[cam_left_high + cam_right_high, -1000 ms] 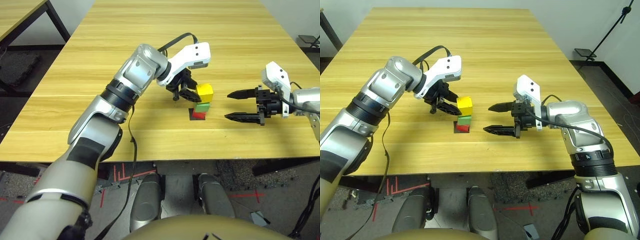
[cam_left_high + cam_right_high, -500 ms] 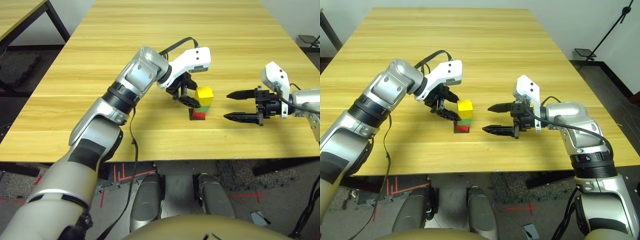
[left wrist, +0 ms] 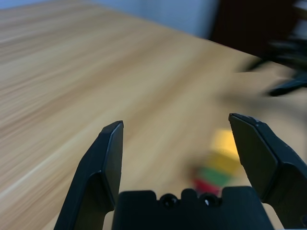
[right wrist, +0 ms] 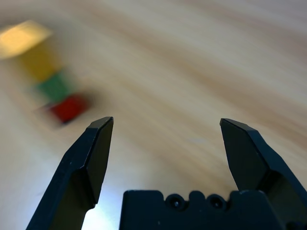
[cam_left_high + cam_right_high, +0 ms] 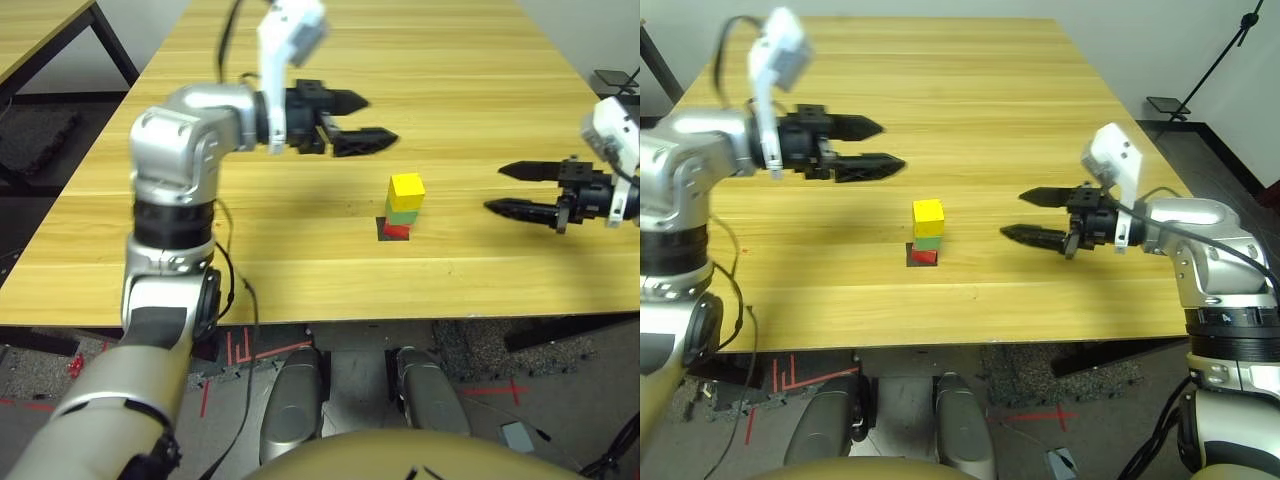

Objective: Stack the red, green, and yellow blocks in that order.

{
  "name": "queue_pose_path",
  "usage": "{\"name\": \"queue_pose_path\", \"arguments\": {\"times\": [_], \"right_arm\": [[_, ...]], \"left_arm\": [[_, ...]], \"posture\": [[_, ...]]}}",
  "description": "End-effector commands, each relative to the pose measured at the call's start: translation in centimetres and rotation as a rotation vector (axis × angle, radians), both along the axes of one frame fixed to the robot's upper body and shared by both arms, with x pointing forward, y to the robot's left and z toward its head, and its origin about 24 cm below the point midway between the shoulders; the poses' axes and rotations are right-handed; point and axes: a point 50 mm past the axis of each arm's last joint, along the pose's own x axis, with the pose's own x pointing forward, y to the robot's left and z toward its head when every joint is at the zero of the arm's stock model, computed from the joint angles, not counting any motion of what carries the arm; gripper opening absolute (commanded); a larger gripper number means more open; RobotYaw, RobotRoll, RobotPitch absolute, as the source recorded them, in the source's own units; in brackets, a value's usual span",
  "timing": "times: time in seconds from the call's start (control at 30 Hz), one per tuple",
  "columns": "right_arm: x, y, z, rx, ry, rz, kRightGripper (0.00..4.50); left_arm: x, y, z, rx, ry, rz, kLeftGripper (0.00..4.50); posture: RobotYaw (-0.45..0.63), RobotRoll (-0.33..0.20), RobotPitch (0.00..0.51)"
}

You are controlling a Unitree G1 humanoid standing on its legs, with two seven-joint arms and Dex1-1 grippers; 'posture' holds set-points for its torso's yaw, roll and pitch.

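Stack: yellow block (image 5: 406,186) sat on green block (image 5: 403,212) on red block (image 5: 397,230), near tabletop's (image 5: 300,250) front edge.
Claws: I saw left claw (image 5: 365,120) and right claw (image 5: 507,189) both spread, empty.

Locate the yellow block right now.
Head views: the yellow block tops the green block and red block, mid-table between the two open hands, touching neither.

I see a light wooden tabletop (image 5: 480,70) with grain running across it. On it, near its front edge and about midway across, lies a small black patch (image 5: 392,231). The red block (image 5: 397,230) sits on that patch, carrying the green block (image 5: 403,213) and the yellow block (image 5: 407,188).
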Motion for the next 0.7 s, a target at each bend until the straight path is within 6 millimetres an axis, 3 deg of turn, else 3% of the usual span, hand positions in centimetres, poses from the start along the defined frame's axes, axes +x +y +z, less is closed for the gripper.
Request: {"name": "queue_pose_path", "arguments": {"times": [0.03,0.17,0.37,0.7], "right_arm": [[1.0,-2.4,-0.3,0.033,-0.115,-0.229,4.50],[1.4,-4.8,-2.3,0.095,-0.223,-0.480,4.50],[0.4,-6.8,-5.6,0.093,-0.209,-0.637,4.50],[0.3,-6.5,-7.3,0.101,-0.178,-0.668,4.50]], "left_arm": [[-0.2,2.5,-1.4,-0.002,-0.099,0.252,4.48],[-1.6,4.1,-6.0,-0.100,-0.158,0.589,4.48],[-2.2,3.1,-8.8,-0.112,-0.266,0.689,4.48],[-3.5,4.5,-12.7,-0.015,-0.290,0.833,4.48]], "posture": [[0.08,-0.104,0.086],[0.08,-0.108,0.088],[0.07,-0.112,0.081],[0.08,-0.118,0.079]]}}
